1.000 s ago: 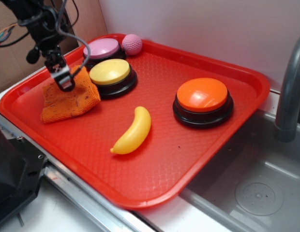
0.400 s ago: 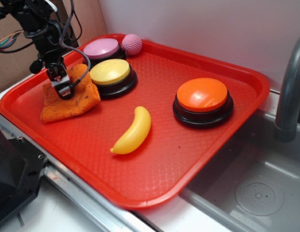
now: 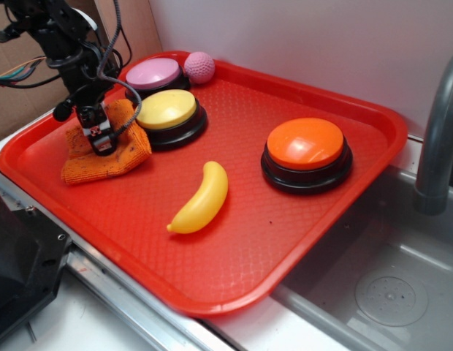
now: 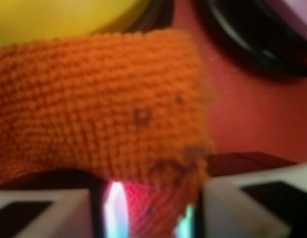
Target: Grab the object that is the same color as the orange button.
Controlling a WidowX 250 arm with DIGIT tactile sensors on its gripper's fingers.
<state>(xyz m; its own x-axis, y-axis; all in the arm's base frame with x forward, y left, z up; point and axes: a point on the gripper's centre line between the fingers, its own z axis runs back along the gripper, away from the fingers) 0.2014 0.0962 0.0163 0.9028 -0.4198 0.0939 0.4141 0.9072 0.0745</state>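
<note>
The orange woven cloth [image 3: 123, 151] lies bunched at the left of the red tray [image 3: 234, 296], just left of the yellow-topped button. My gripper [image 3: 102, 144] is down on the cloth's middle. In the wrist view a fold of the cloth [image 4: 104, 109] with dark specks rises between the two fingers, and my gripper [image 4: 148, 210] is closing on it. The orange button [image 3: 305, 144], with a domed top and a black base, stands at the tray's right side, well away from the gripper.
A yellow banana [image 3: 201, 197] lies mid-tray. The yellow-topped button [image 3: 166, 110] sits right beside the cloth, with a pink-topped button [image 3: 153, 73] and a pink ball [image 3: 199, 66] behind it. A grey faucet [image 3: 438, 131] and a sink [image 3: 387, 292] are to the right.
The gripper has come down and slightly right onto the cloth, and the cloth's raised fold now sits between its fingers. Everything else is where it was.
</note>
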